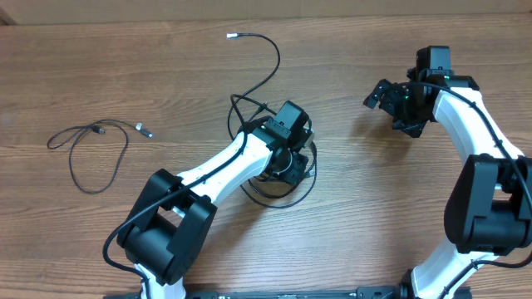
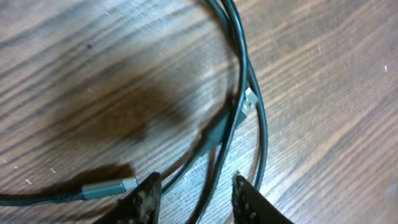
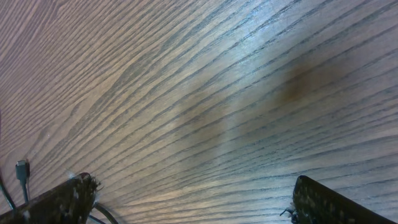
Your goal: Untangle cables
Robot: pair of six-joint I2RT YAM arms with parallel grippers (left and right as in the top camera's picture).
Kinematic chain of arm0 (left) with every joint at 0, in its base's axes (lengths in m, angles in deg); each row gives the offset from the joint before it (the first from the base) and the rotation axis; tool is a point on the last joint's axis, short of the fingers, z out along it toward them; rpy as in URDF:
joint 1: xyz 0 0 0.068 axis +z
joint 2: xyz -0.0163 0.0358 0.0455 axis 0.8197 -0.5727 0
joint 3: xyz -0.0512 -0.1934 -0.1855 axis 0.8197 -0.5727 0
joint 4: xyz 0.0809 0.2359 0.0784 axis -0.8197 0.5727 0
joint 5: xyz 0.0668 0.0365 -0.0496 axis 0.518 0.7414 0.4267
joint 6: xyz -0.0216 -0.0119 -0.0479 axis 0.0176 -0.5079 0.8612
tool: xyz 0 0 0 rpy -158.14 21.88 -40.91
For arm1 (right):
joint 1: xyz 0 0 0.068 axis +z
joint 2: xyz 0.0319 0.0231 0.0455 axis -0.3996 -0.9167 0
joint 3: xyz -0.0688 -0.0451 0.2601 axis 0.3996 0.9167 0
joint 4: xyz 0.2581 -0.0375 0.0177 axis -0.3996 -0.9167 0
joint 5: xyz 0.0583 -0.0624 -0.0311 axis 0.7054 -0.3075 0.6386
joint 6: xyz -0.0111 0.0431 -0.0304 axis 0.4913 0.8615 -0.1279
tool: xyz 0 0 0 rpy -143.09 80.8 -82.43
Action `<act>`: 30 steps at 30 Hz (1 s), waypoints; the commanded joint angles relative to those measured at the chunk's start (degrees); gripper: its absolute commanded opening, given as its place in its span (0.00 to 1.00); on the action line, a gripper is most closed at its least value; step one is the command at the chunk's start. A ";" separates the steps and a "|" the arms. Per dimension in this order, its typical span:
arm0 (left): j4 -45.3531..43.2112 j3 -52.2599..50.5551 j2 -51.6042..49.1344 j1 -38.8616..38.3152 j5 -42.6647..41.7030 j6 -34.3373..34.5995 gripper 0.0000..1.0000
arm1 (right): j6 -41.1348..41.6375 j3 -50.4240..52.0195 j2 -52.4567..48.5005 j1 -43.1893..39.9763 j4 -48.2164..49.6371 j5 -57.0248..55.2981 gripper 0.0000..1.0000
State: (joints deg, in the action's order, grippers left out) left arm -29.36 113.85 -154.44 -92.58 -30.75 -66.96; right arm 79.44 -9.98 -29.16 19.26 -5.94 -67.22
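The left gripper (image 2: 196, 182) stands partly open, low over the tangled cables (image 2: 239, 56), with strands passing unclamped through its gap. The right gripper (image 3: 189, 199) is spread wide above the surface (image 3: 217, 93). One loose cable (image 1: 98, 129) lies well apart, further left.

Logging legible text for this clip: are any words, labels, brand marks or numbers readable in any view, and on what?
None: no text can be read in any view.
cables and silver plug tip: no marking visible.
table: bare wood grain only.
left arm and right arm: no label or number visible from overhead.
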 commanded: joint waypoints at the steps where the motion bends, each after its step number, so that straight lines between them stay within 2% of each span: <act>1: 1.22 0.50 -0.59 -0.31 -2.10 -7.30 0.40 | 0.04 -0.92 1.42 0.04 0.11 -0.31 1.00; 5: 2.29 0.52 -0.59 -0.26 0.39 -8.52 0.36 | 0.04 -0.92 1.42 0.04 0.11 -0.31 1.00; 7: 2.14 0.59 -0.59 -0.22 2.25 -7.06 0.39 | 0.02 -0.92 1.42 0.04 0.11 -0.31 1.00; 10: 2.47 1.44 -0.57 0.11 6.03 -0.59 0.40 | 0.04 -0.92 1.42 0.04 0.11 -0.31 1.00; 11: 3.19 2.03 -0.55 0.28 6.84 1.81 0.38 | 0.04 -0.92 1.42 0.04 0.11 -0.31 1.00; 12: 4.76 3.04 -0.39 0.59 7.91 5.38 0.29 | 0.04 -0.92 1.42 0.04 0.11 -0.31 1.00; 14: 8.09 5.11 0.02 1.29 9.38 10.64 0.26 | 0.02 -0.92 1.42 0.04 0.13 -0.31 1.00; 17: 12.46 8.28 0.76 2.12 9.57 13.14 0.25 | 0.04 -0.92 1.42 0.04 0.11 -0.31 1.00; 20: 14.64 9.14 1.01 2.54 9.57 14.32 0.34 | 0.04 -0.92 1.42 0.04 0.11 -0.31 1.00; 23: 19.30 8.98 0.94 3.39 10.82 20.90 0.60 | 0.04 -0.92 1.42 0.04 0.11 -0.33 1.00; 24: 20.65 8.98 0.94 3.61 11.78 22.71 0.63 | 0.02 -0.92 1.42 0.04 0.11 -0.31 1.00; 30: 24.98 8.33 0.94 4.74 14.88 32.06 0.63 | 0.02 -0.92 1.42 0.04 0.11 -0.31 1.00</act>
State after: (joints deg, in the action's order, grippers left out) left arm -5.04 122.31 -154.39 -88.38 -18.31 -42.48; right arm 79.44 -9.98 -29.16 19.26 -5.92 -67.20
